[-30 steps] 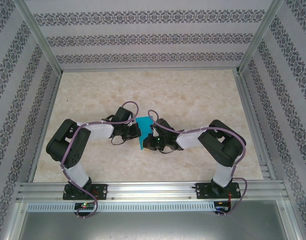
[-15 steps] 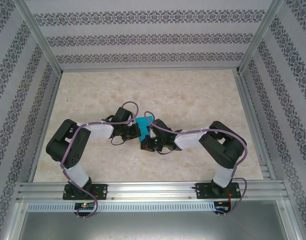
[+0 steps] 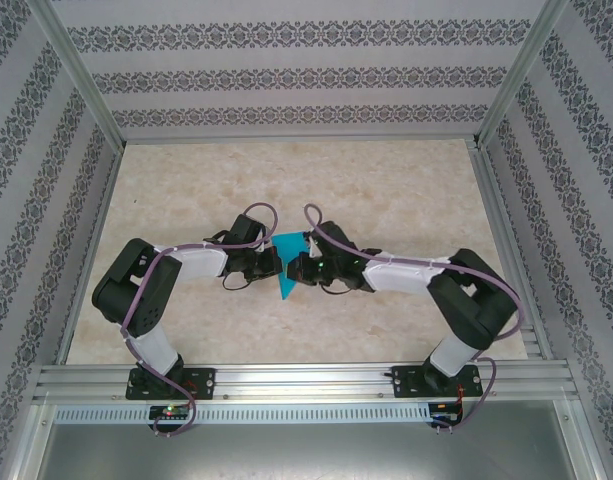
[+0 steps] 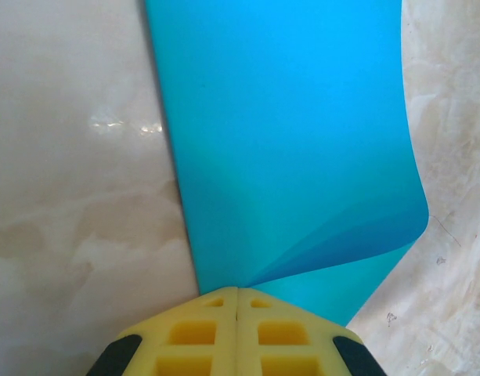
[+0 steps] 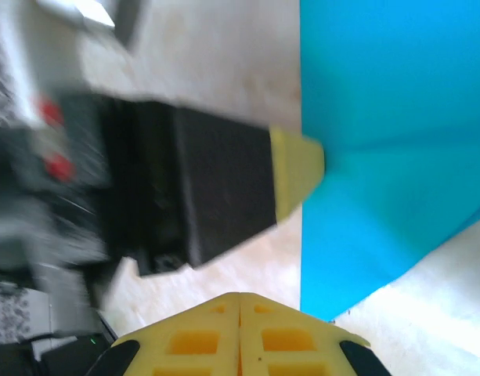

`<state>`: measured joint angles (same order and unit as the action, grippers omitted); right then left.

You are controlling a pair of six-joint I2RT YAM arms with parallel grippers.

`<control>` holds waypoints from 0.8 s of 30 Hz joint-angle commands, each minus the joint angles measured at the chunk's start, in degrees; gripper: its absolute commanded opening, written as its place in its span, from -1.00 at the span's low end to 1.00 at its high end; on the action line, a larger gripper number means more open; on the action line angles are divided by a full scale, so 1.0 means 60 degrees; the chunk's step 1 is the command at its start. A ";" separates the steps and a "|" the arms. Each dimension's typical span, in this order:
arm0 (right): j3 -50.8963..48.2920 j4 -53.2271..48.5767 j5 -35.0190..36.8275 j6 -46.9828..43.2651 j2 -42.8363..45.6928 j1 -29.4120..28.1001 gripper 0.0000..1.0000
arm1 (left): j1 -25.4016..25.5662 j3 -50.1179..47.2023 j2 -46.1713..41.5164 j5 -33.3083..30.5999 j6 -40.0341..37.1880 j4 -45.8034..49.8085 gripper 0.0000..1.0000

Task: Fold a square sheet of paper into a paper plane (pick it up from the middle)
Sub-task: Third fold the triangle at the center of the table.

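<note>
The cyan-blue sheet of paper (image 3: 286, 281) is folded into a tapering shape whose point aims toward the arms, at the middle of the table. In the left wrist view the paper (image 4: 286, 141) fans out from my left gripper (image 4: 237, 290), which is shut on its folded corner, with overlapping layers visible. From above, the left gripper (image 3: 274, 262) sits at the paper's left edge. My right gripper (image 3: 299, 268) is at the paper's right side. Its yellow fingers (image 5: 240, 296) are shut with nothing between them, and the paper (image 5: 380, 157) lies just beyond and beside them. The left gripper's yellow fingertip (image 5: 297, 171) pinches that paper.
The marble-patterned table top (image 3: 386, 190) is ringed by an aluminium frame (image 3: 286, 378) and patterned walls. Both arms bend inward, with their cables looping above the wrists near the paper.
The right arm has stretched out, its elbow swinging right and its wrist shifting up and back from the paper. The paper, mostly covered half a second ago, shows its point again. The left arm holds still.
</note>
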<state>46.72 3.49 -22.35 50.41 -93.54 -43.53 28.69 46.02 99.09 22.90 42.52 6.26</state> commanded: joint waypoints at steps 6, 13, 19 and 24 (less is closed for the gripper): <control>0.0149 -0.0271 0.0364 -0.0608 -0.0621 0.0718 -0.85 | 0.0091 -0.0367 0.0565 -0.1379 -0.0015 0.1489 -1.00; 0.0604 -0.0301 0.0297 -0.0618 -0.1432 0.0778 -0.85 | 0.0090 -0.0281 0.0562 -0.1357 -0.0074 0.1571 -1.00; 0.0615 -0.0392 0.0574 -0.0341 -0.1750 0.0858 -0.86 | 0.0086 -0.0140 0.0623 -0.1357 -0.0195 0.1696 -1.00; 0.0517 -0.0347 0.0762 0.0119 -0.1864 0.0894 -0.86 | 0.0086 0.0064 0.0610 -0.1272 -0.0348 0.1740 -1.00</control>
<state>49.36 1.23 -20.16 49.25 -103.79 -38.68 29.02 47.57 99.33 22.13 42.28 8.67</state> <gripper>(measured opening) 0.070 0.050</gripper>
